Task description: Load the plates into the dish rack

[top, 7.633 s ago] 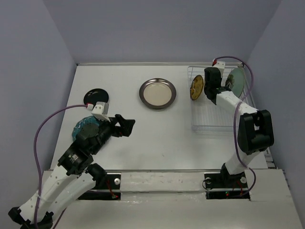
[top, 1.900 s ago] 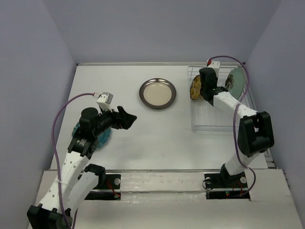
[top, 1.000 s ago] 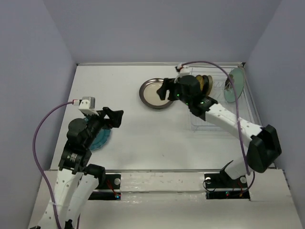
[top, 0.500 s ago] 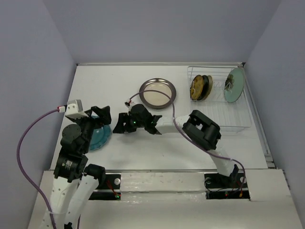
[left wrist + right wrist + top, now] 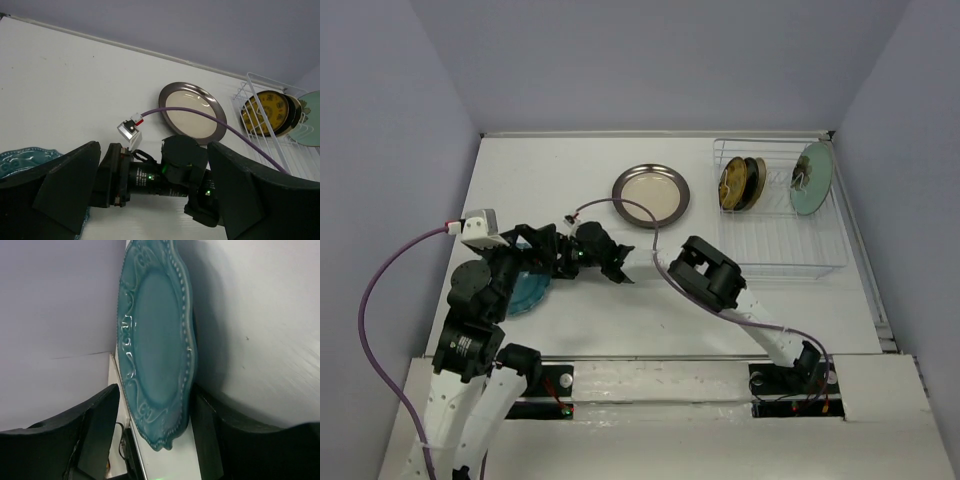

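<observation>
Status at this moment: the right arm has quit the dish rack (image 5: pixel 790 245), where it was working two seconds ago, and swung clear across the table (image 5: pixel 620 330) to the left side. The right gripper (image 5: pixel 156 392) is partly open and closing. The dark teal scalloped plate (image 5: pixel 152 340) fills the wrist view, its rim reaching down into the gap between the fingers. I see no contact yet.

The left gripper (image 5: pixel 152 150) is wide apart and carries nothing. It has shifted a little to the left over the last second. Its camera looks straight onto the right arm's wrist (the two are crowded very close from overhead).

Rack contents:
- The small amber patterned plate (image 5: pixel 731 184) stands in a slot at the left end.
- The small black plate (image 5: pixel 755 180) stands just beside it.
- The pale teal flowered plate (image 5: pixel 812 178) stands at the right end.

The silver-rimmed cream plate (image 5: pixel 651 195) lies flat on the table, near the rack's left side. The tan plate stands in the rack, just right of the black one.

Assessment: four plates appear loaded, and the dark teal one is the piece in hand. I judge that the next move is a pinch on its rim. The left arm's closeness is the main hazard.
</observation>
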You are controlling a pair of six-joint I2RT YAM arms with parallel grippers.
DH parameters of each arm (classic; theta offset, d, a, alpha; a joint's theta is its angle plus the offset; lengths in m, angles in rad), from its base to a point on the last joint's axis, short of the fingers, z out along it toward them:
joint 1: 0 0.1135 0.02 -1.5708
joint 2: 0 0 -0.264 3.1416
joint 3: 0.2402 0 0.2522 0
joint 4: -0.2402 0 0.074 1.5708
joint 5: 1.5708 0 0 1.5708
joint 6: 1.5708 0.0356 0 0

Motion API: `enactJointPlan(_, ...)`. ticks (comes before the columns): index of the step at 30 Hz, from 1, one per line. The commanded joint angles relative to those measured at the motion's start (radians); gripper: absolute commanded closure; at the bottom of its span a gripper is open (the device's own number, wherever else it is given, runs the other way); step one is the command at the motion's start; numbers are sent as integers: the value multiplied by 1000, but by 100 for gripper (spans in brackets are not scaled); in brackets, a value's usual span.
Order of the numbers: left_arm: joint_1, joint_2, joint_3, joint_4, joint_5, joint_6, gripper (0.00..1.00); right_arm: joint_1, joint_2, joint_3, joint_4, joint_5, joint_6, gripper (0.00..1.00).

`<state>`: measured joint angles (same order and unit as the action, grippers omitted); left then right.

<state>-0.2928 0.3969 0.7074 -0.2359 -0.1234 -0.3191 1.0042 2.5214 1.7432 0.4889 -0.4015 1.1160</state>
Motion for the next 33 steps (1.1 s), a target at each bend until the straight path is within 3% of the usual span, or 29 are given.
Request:
enactJointPlan(1, -3, -4, 12, 44, 16, 12, 1, 48, 80, 120, 8, -26, 87, 37)
enactJointPlan(6, -5, -7, 14, 44, 21, 12, 1, 57, 100, 133, -27, 1, 102, 45)
enactJointPlan(10, -3, -12, 14, 49, 37, 15, 1, 66, 93, 79, -23, 27, 114, 93)
enactJointPlan(16, -5, -18, 12, 43, 34, 14, 1, 66, -51, -74, 57, 145, 33, 93)
enactJointPlan(19, -6, -20, 12, 41, 33, 14, 1, 54, -202, -171, 79, 217, -60, 93)
enactJointPlan(23, -6, -24, 12, 40, 34, 14, 1, 22, -515, -350, 83, 377, -237, 93)
enactJointPlan(25, -8, -26, 9, 41, 42, 14, 1, -22, -625, -468, 79, 476, -287, 93)
enactJointPlan(30, -9, -29, 3, 44, 54, 14, 1, -206, -971, -692, 54, 526, -369, 93)
enactJointPlan(33, -9, -33, -2, 49, 60, 14, 1, -373, -1269, -777, -65, 550, -419, 93)
